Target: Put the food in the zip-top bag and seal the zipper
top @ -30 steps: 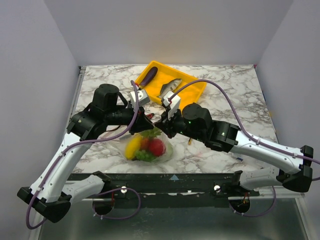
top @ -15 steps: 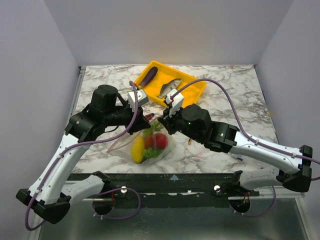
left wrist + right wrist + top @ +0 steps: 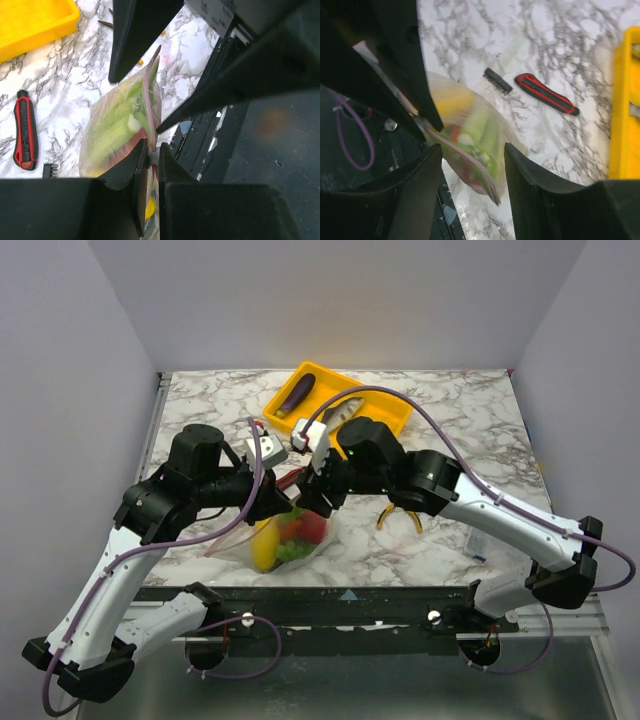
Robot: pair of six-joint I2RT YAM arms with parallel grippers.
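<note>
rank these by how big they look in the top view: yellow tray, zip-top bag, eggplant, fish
1. yellow tray
2. zip-top bag, though partly hidden
3. eggplant and fish: they look about alike, and the fish is partly hidden, so I won't rank them

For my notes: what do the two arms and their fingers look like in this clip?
The left arm and right arm have white link shells with bulky black joints. A purple cable loops along each. A small white camera block sits by each wrist. The fingers are matt black, angular wedges.
</note>
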